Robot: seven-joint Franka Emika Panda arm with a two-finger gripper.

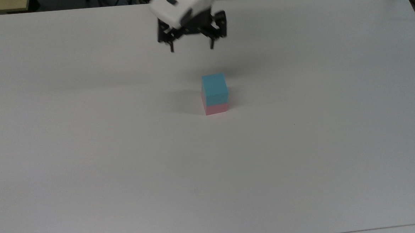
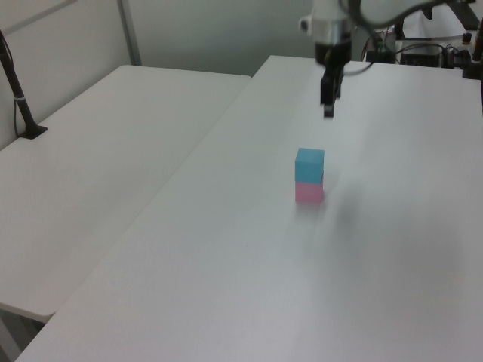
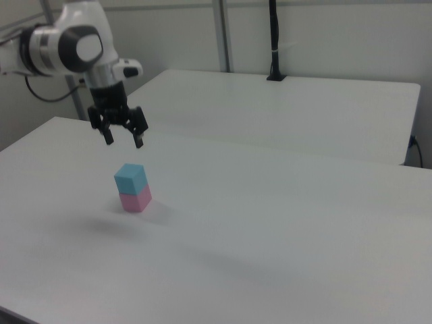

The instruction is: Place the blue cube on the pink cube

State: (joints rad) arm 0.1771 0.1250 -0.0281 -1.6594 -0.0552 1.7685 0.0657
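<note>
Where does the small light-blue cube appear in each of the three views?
Top view: the small light-blue matte cube sits just above centre, below the raised gripper.
Left view: right of centre, at mid-height.
Right view: left of centre, at mid-height.
Shared landmark: in every view it rests directly on the small pale-pink matte cube, with the gripper's open jaws well above it.

Light-blue cube [image 1: 214,88] stacked squarely on pale-pink cube [image 1: 216,109], upright

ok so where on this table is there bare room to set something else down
Nearly all of the table is bare: the whole near half and both sides of the blue cube stacked on the pink cube. Only where the stack stands is it taken.
</note>
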